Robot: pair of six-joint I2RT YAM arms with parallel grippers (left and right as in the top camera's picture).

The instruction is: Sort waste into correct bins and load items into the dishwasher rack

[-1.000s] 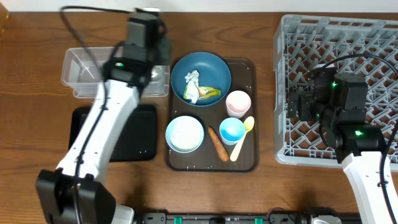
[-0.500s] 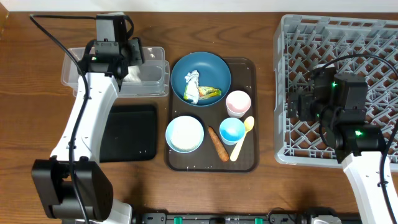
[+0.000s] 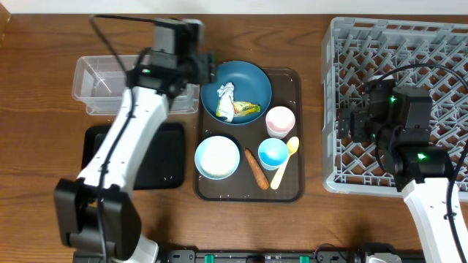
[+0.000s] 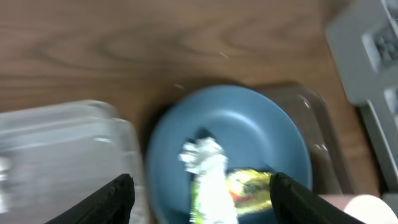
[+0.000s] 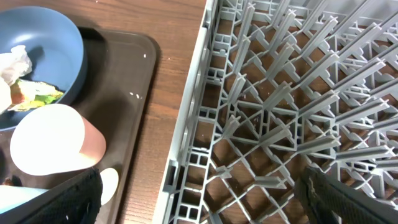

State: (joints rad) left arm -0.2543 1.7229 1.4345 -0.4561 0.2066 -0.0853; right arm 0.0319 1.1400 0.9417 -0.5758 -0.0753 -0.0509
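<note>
The dark-blue bowl on the brown tray holds a crumpled white tissue and a yellow-green wrapper. My left gripper hangs open at the bowl's left rim. In its own blurred view, the tissue and wrapper lie below and between its fingers. The white bowl, orange stick, pink cup, light-blue cup and spoon rest on the tray. My right gripper is open and empty over the left edge of the grey rack.
The clear tub stands left of the bowl, partly under my left arm. The black tray lies in front of it. The brown serving tray sits between the bins and the rack. In the right wrist view, the rack's upright pegs are close beneath.
My left gripper went from shut to open over the clear tub, then swung right to the dark-blue bowl's rim. The right arm has not moved.
</note>
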